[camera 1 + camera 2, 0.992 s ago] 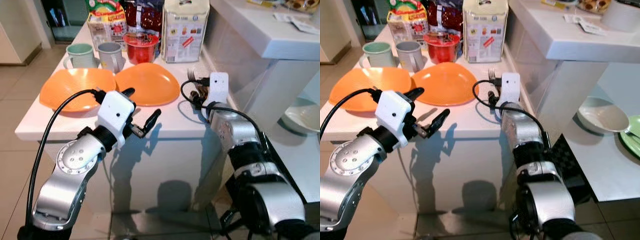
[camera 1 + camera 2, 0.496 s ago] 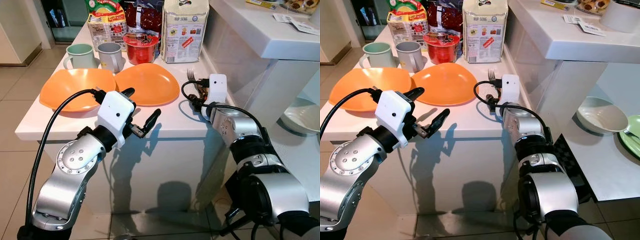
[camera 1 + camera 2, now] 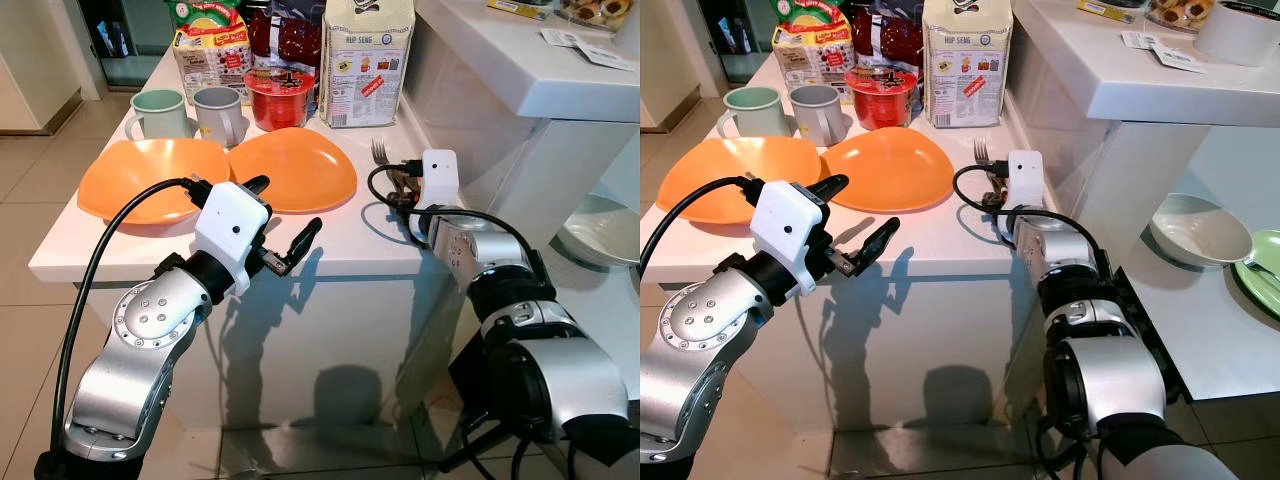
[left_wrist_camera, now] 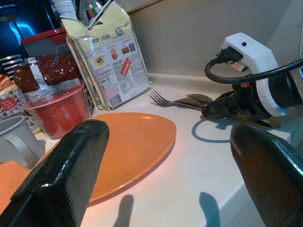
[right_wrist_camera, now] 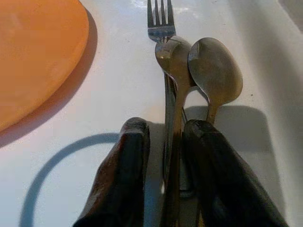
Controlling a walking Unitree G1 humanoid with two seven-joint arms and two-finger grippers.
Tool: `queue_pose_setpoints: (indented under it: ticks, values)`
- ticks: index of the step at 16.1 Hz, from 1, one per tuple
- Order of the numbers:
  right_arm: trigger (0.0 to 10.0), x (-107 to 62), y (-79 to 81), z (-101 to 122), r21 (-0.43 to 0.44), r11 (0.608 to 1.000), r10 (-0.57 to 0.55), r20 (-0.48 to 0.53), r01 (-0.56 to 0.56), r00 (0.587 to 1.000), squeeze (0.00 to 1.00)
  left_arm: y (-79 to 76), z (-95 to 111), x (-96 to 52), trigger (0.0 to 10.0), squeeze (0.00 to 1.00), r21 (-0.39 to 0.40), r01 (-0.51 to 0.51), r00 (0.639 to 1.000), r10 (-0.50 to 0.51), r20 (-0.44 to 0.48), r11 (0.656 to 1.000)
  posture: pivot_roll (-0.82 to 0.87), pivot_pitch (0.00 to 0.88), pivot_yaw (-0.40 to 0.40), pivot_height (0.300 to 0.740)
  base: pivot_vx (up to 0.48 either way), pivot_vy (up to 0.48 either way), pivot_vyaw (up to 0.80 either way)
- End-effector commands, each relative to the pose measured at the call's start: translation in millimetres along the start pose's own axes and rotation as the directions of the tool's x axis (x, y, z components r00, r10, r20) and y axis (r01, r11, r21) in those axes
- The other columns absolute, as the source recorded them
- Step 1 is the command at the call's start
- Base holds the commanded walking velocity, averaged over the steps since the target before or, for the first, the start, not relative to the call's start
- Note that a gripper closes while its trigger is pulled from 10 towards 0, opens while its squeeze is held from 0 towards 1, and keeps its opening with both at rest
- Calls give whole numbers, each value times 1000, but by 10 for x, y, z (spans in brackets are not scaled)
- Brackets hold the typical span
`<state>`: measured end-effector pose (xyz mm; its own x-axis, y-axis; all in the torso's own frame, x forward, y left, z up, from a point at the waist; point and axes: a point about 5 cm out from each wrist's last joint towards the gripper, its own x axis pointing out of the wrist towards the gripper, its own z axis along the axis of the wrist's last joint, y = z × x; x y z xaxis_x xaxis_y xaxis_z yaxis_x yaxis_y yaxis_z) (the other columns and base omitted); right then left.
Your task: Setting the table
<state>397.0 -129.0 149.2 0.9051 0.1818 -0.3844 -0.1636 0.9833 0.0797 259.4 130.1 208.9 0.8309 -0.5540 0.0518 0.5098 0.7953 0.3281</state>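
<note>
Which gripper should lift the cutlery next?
Right. The right gripper already straddles the handles of the fork and spoons on the table; the left gripper hangs open off the front edge.

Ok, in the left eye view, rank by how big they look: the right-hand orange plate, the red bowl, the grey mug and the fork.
1. Right-hand orange plate, clearly largest.
2. Red bowl and grey mug look about alike; unranked.
3. Fork, smallest, though the right tool hides its handle.

On the pale paper bag [image 4: 108, 56] standing beyond the left gripper's fingers [image 4: 61, 179], at the back of the desk [image 4: 189, 175], a heading is printed that reads roughly "HUP SENG". The smaller print on it and on the neighbouring packets cannot be read.
</note>
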Motion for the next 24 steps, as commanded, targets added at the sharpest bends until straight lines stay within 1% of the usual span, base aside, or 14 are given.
queue_pose_setpoints:
  ticks: [1, 4, 7, 8, 10, 12, 17, 18, 19, 20, 21, 22, 23, 24]
  values:
    - [0, 12, -11, -216, -7, 1000, -4, -99, 3, 995, 0, -13, 25, 11, 10000, 0, 3, 10, 1000, -10, 6, 1000, 64, 0, -27, 740, 0, 0, 0]
    - [0, 12, -12, -200, -18, 1000, 1, -93, -2, 996, 0, -9, 30, 17, 10000, 0, 4, 9, 1000, -9, 8, 1000, 64, 0, -27, 740, 0, 0, 0]
    - [0, 16, 23, -122, -34, 999, 19, -35, -20, 999, 0, 6, 36, 21, 10000, 0, 7, 3, 1000, -3, 11, 1000, 66, 0, -27, 740, 0, 0, 0]
    - [0, 8, 46, -4, -43, 999, 27, 40, -26, 999, 0, 12, 41, 22, 10000, 0, 8, -1, 1000, 1, 13, 1000, 66, 0, -27, 740, 0, 0, 0]
    - [0, -15, 101, 136, -55, 998, 44, 120, -37, 992, 0, 16, 43, 19, 10000, 0, 7, -2, 1000, 2, 13, 1000, 67, 0, -27, 740, 0, 0, 0]
    - [0, -75, 215, 243, -92, 995, 56, 183, -40, 981, 0, 19, 44, 19, 10000, 0, 8, -1, 1000, 1, 12, 1000, 66, 0, -25, 740, 0, 0, 0]
    - [0, -166, 309, 303, -205, 978, 20, 251, 32, 968, 0, 23, 47, 31, 10000, 0, 8, 3, 1000, -3, 14, 1000, 64, 0, -18, 740, 0, 0, 0]
    - [0, -205, 329, 307, -289, 954, 9, 279, 75, 960, 0, 23, 49, 35, 10000, 0, 9, 2, 1000, -2, 15, 1000, 65, 0, -19, 740, 0, 0, 0]
    - [0, -236, 337, 311, -374, 920, 1, 305, 118, 952, 0, 23, 51, 37, 10000, 0, 9, 1, 1000, -1, 16, 1000, 66, 0, -21, 740, 0, 0, 0]
    - [0, -265, 331, 315, -432, 887, -7, 334, 160, 943, 0, 24, 52, 35, 10000, 0, 9, 0, 1000, 0, 17, 1000, 69, 0, -23, 740, 0, 0, 0]
    - [0, -298, 323, 293, -471, 861, -16, 356, 194, 934, 0, 27, 52, 31, 10000, 0, 10, -1, 1000, 1, 17, 1000, 69, 0, -24, 740, 0, 0, 0]
    - [0, -312, 315, 263, -476, 856, -21, 355, 200, 935, 0, 28, 52, 29, 10000, 0, 11, -2, 1000, 1, 16, 1000, 69, 0, -24, 740, 0, 0, 0]
    - [0, -328, 272, 192, -454, 868, -44, 338, 204, 940, 0, 28, 50, 28, 10000, 0, 11, -1, 1000, 1, 16, 1000, 68, 0, -23, 740, 0, 0, 0]
    - [0, -349, 214, 172, -453, 862, -70, 339, 228, 938, 0, 27, 51, 30, 10000, 0, 11, 1, 1000, -1, 17, 1000, 68, 0, -23, 740, 0, 0, 0]
